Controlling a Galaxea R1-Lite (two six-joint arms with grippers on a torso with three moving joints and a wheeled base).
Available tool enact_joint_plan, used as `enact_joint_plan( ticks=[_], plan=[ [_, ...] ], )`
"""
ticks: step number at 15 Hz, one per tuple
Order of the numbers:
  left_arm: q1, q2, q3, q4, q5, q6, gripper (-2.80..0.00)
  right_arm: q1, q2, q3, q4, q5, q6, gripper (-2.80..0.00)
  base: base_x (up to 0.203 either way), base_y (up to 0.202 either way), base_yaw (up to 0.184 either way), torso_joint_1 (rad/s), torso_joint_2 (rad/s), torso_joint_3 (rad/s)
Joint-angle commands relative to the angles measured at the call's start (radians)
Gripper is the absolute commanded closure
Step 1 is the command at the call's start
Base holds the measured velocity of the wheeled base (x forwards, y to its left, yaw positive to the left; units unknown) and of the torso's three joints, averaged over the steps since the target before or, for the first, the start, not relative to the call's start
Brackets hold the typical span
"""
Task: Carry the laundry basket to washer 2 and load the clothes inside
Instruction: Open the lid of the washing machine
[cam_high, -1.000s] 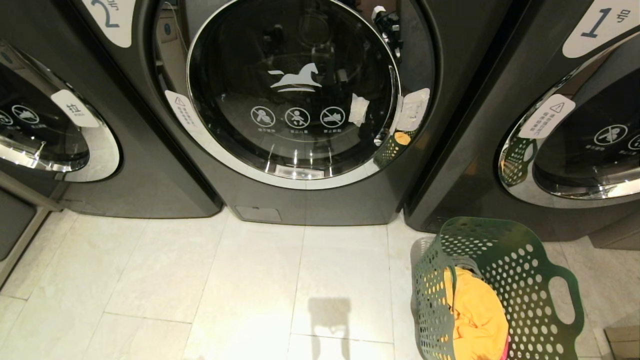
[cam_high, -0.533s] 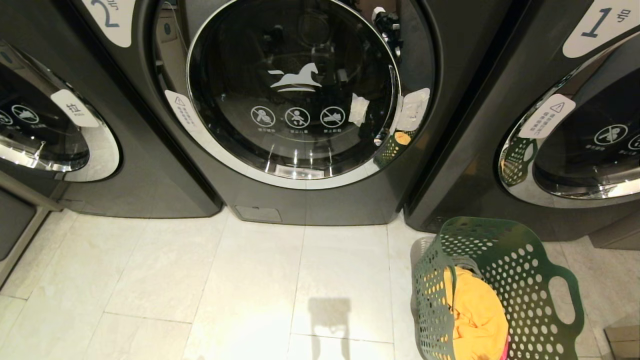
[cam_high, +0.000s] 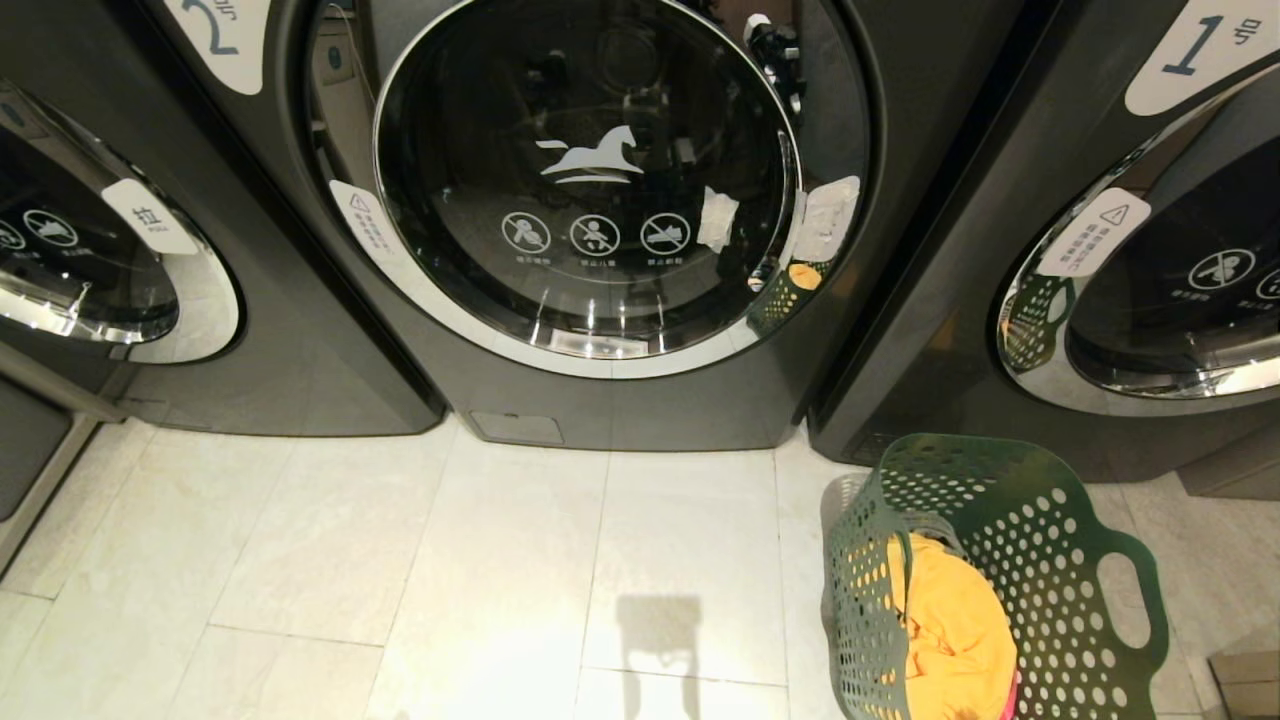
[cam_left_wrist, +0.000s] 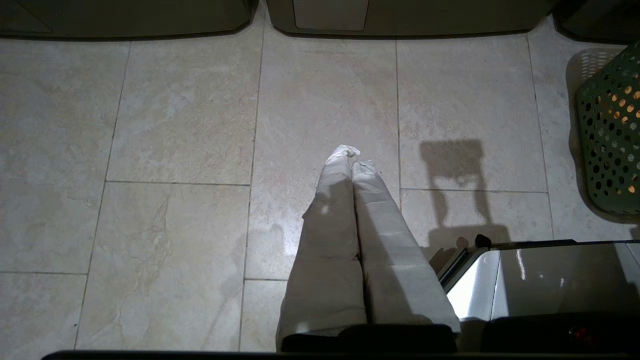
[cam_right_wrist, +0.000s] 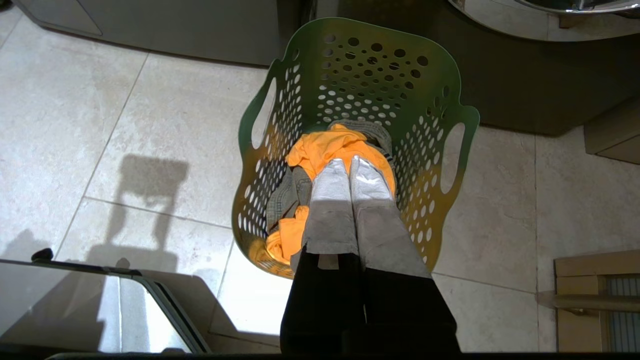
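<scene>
Item: dark green plastic laundry basket (cam_high: 1000, 580), rounded-rectangular, walls pierced with round holes, a cut-out loop handle (cam_high: 1125, 600) on each of two opposite sides. Stands upright on the pale tiled floor (cam_high: 400, 560), just in front of the dark grey washer labelled 1 (cam_high: 930, 330), beside and to the right of the dark grey front-load washer labelled 2 (cam_high: 590, 190), whose chrome-rimmed glass door is closed.

Contents: an orange garment (cam_right_wrist: 335, 147) bunched over grey-green cloth (cam_right_wrist: 287, 192), filling only the lower part.

Handling, as I judge it: basket light, walls thin and likely to flex; best taken by the two loop handles. Clothes soft and limp, easy to pinch at a raised fold, liable to trail and snag on the rim.

Right claw (cam_right_wrist: 350, 167): fingers pressed together, holding nothing, poised above the clothes.

Left claw (cam_left_wrist: 352, 160): fingers together, empty, over bare floor, well apart from the basket.
</scene>
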Motion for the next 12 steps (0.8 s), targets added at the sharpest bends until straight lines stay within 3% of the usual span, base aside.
enact_joint_plan(
  ticks=[1, 12],
  plan=[
    [0.000, 0.003, 0.000, 0.002, 0.003, 0.000, 0.00, 0.000, 0.004, 0.000, 0.000, 0.001, -0.001, 0.00, 0.000, 0.000, 0.000, 0.000, 0.00, 0.000],
    [0.000, 0.003, 0.000, 0.002, 0.026, 0.000, 0.00, 0.000, 0.004, 0.005, -0.006, 0.000, -0.003, 0.00, 0.000, 0.000, 0.000, 0.001, 0.00, 0.007]
  ],
)
